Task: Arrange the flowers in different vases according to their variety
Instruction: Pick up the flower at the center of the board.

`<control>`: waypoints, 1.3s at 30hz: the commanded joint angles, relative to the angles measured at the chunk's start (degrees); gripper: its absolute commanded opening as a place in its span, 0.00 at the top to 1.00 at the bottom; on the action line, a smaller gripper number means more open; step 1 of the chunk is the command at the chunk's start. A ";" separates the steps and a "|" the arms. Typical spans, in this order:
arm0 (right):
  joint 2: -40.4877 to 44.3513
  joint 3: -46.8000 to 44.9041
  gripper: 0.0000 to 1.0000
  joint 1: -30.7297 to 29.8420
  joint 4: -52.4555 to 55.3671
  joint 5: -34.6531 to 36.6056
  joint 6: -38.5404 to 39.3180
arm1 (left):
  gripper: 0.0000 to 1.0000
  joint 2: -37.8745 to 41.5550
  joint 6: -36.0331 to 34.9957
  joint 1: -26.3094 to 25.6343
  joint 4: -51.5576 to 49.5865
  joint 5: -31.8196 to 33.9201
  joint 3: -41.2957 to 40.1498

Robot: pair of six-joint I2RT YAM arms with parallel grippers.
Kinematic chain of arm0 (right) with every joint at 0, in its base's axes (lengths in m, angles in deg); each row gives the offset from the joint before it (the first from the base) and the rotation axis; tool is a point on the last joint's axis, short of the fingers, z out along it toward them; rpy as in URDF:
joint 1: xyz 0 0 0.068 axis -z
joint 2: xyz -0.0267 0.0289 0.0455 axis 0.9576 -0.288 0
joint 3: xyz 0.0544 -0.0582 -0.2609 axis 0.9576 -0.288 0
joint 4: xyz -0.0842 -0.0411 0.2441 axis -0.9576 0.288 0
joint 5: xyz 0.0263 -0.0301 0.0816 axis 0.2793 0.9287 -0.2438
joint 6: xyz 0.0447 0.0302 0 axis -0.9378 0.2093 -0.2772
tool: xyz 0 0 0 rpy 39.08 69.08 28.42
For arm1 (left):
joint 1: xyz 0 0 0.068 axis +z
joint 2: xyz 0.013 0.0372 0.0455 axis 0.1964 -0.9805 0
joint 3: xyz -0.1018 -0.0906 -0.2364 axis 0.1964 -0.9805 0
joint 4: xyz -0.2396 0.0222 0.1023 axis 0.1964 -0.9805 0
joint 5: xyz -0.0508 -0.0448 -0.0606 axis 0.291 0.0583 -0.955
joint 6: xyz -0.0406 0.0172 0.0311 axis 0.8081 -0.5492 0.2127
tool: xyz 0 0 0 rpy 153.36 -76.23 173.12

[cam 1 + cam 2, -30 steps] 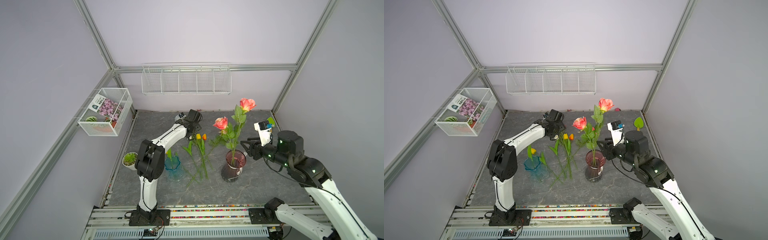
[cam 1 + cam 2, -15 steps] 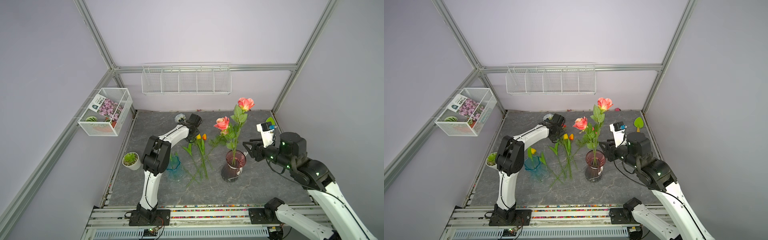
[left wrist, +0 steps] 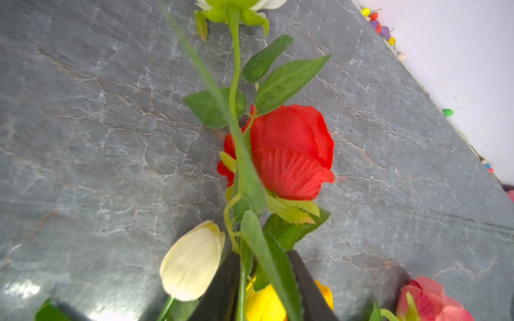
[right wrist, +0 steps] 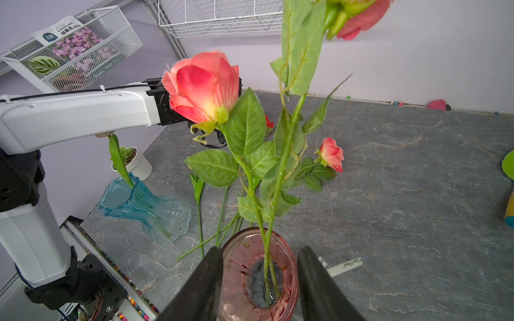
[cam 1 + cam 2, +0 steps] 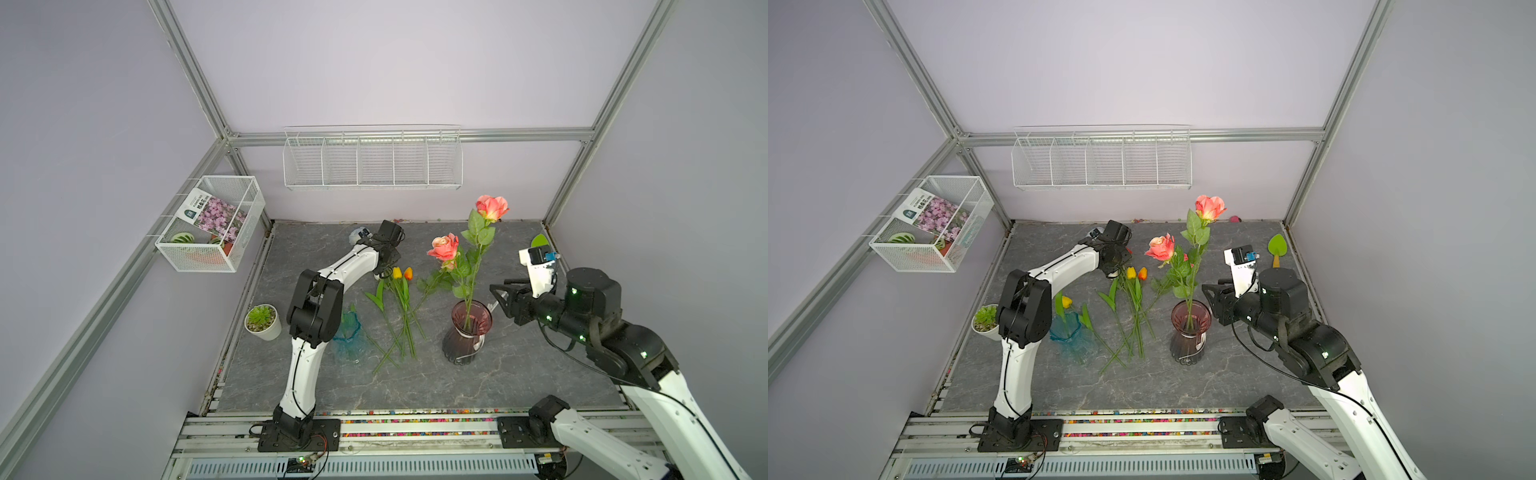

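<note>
2 coral-pink roses stand in the maroon vase (image 5: 467, 336): a tall rose (image 5: 492, 207) & a short rose (image 5: 444, 247). This vase is upright on the R half of the grey table (image 5: 540, 365). The teal vase (image 5: 1073, 338) stands to its L, just by the L arm, w/ a yellow tulip (image 5: 1066, 301) in it.

Btwn the 2 vases more flowers lie flat. A 2nd yellow tulip (image 5: 397, 272) & an orange tulip (image 5: 408, 273) lie side by side, heads to the back, stems to the front. Near those heads lie a red rose (image 3: 289, 150), a cream tulip (image 3: 192, 261) & a white rose (image 3: 233, 11). A small pink bud (image 4: 331, 154) lies on the table behind the maroon vase.

The L gripper (image 3: 264, 254) is low over these heads. Its black fingers (image 3: 222, 289) stand close, w/ a green stem & leaf btwn them. Can't tell if they pinch it, or which flower it belongs to.

The R gripper (image 4: 261, 250) is about half open & has nothing in it. It hangs near the maroon vase, on its R side, pointing at it. In the R wrist view the vase mouth shows btwn its 2 fingers.

A succulent pot (image 5: 262, 322) sits at the table's L edge. A wire basket (image 5: 212, 249) w/ a seed packet (image 5: 212, 214) hangs on the L wall. A long wire rack (image 5: 372, 158) hangs on the back wall.
</note>
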 commanded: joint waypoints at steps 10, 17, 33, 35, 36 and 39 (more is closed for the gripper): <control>1.69 0.53 0.52 -0.41 1.98 1.30 -0.36 | 0.56 -0.12 -0.05 0.15 0.47 -1.31 -2.34; 1.84 0.22 0.52 -0.36 1.87 1.40 -0.38 | 0.72 0.93 -0.35 0.16 0.36 0.84 -2.90; 2.81 -0.52 0.44 -0.40 2.36 6.96 -3.32 | 1.00 8.89 -1.49 -0.21 0.28 2.95 -3.95; 3.30 -0.57 0.39 -0.34 2.84 9.48 -4.59 | 1.00 11.12 -2.24 -0.62 0.26 4.17 -3.76; 3.69 -0.66 0.34 -0.38 2.94 10.73 -5.23 | 1.00 12.42 -2.82 -0.85 0.51 4.64 -3.75; 4.81 -0.88 0.24 -0.39 4.07 15.61 -7.24 | 1.00 15.56 -4.43 -1.40 0.36 6.31 -3.38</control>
